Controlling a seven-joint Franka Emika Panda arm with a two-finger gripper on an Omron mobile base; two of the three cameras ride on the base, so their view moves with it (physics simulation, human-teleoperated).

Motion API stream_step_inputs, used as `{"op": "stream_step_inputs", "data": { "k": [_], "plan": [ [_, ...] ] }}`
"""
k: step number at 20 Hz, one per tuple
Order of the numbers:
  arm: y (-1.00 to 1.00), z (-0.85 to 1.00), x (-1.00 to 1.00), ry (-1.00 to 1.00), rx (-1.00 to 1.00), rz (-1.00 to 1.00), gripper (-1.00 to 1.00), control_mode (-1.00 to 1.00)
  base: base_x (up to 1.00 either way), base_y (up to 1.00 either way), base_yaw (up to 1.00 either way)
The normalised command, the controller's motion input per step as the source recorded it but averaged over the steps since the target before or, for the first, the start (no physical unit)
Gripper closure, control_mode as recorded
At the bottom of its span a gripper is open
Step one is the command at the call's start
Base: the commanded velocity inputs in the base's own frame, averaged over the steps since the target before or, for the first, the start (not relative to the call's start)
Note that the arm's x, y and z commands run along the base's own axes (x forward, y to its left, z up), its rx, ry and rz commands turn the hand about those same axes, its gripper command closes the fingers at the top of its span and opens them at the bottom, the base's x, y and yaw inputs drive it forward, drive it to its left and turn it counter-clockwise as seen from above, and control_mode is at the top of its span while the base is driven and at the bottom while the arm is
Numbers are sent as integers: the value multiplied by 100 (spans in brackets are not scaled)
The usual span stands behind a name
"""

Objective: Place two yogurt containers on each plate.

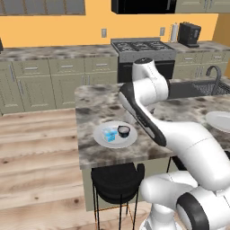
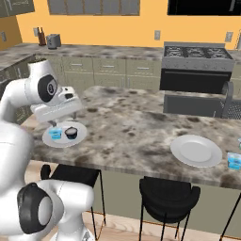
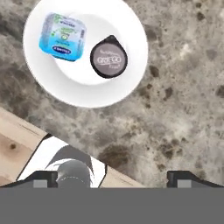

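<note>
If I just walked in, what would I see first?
The big white robot arm bending over the marbled counter. Under its open gripper sits a plate holding a light-blue yogurt tub beside a dark round cup. A second plate lies bare farther right.

Two yogurt tubs [image 2: 55,134] [image 2: 71,132] sit side by side on the left plate [image 2: 78,137]; right plate [image 2: 196,150] (third tub [image 2: 234,161] just right of it) on the same surface [image 2: 132,127].
</note>
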Motion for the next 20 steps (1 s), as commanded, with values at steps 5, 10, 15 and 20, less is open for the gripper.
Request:
{"op": "stream_step_inputs", "data": {
  "k": [5,10,15,20],
  "plan": [
    [-46,9,-6,22,21,-59,-100,-100,0,0,0],
    [-61,0,-93,3,13,-30,-100,-100,0,0,0],
    [-24,-3,-40,1,0,-10,-100,-100,0,0,0],
    [0,0,0,0,0,0,-100,-100,0,0,0]
  ]
}}
